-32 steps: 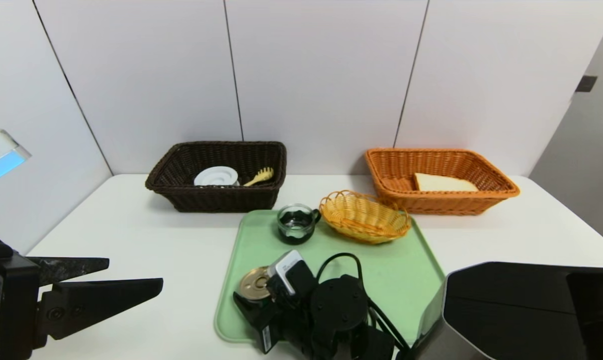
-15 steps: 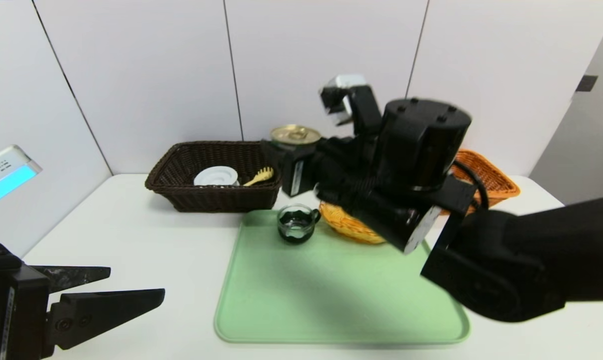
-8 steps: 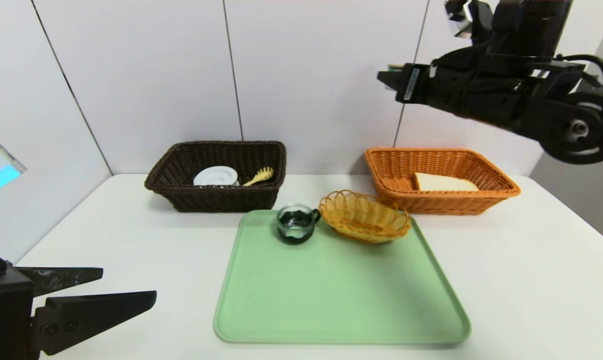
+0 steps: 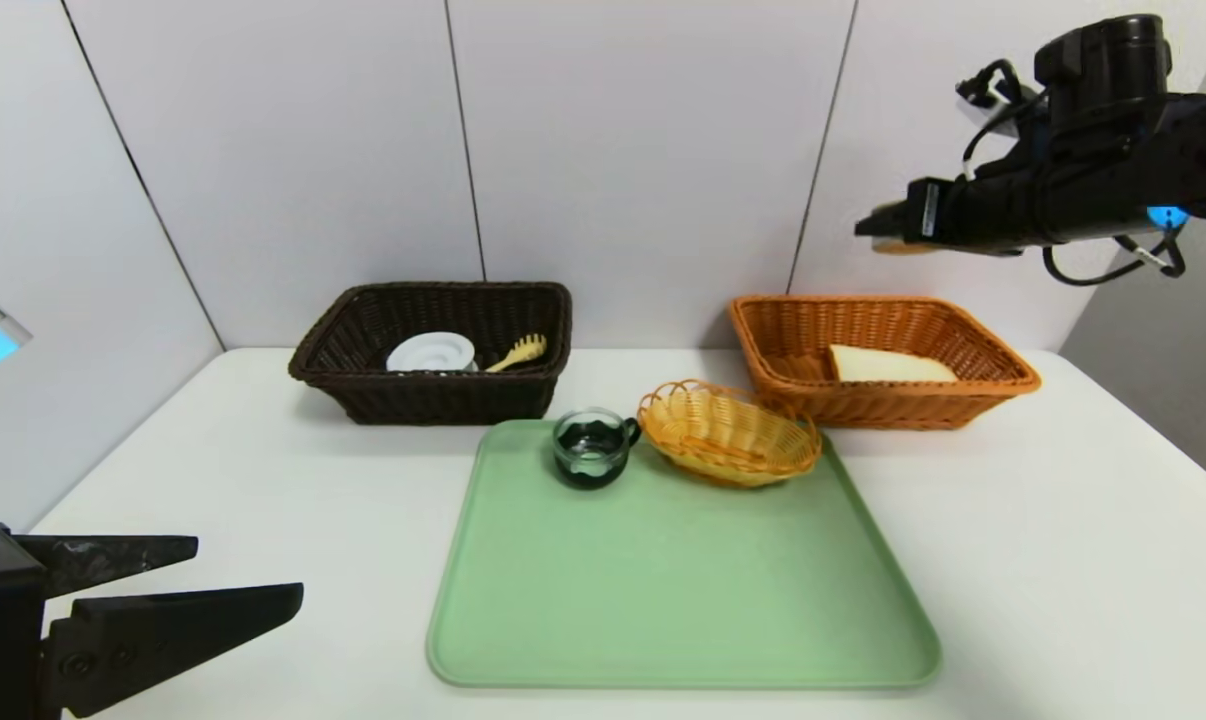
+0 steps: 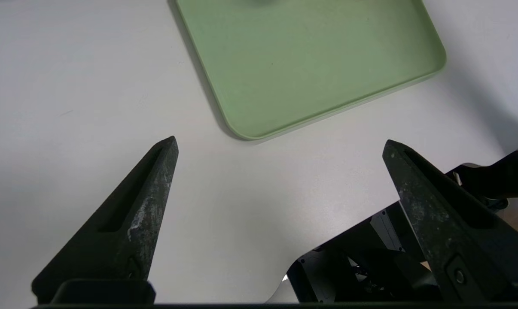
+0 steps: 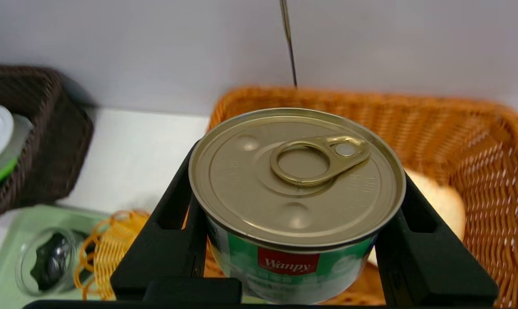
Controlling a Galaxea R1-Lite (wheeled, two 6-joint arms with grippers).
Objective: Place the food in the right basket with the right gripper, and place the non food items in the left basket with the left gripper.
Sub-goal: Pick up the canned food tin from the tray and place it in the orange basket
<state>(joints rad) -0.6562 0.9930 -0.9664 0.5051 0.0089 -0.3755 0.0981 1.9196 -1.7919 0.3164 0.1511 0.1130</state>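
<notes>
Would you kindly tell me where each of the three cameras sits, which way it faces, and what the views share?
Head view: from the robot's head, forward and down at the table; left gripper low, right gripper raised with the tin can.
Left wrist view: down past the open left gripper's fingers at the green tray.
Right wrist view: along the right gripper, shut on the tin can, over the orange basket.
Shared: tray, can, both baskets.
</notes>
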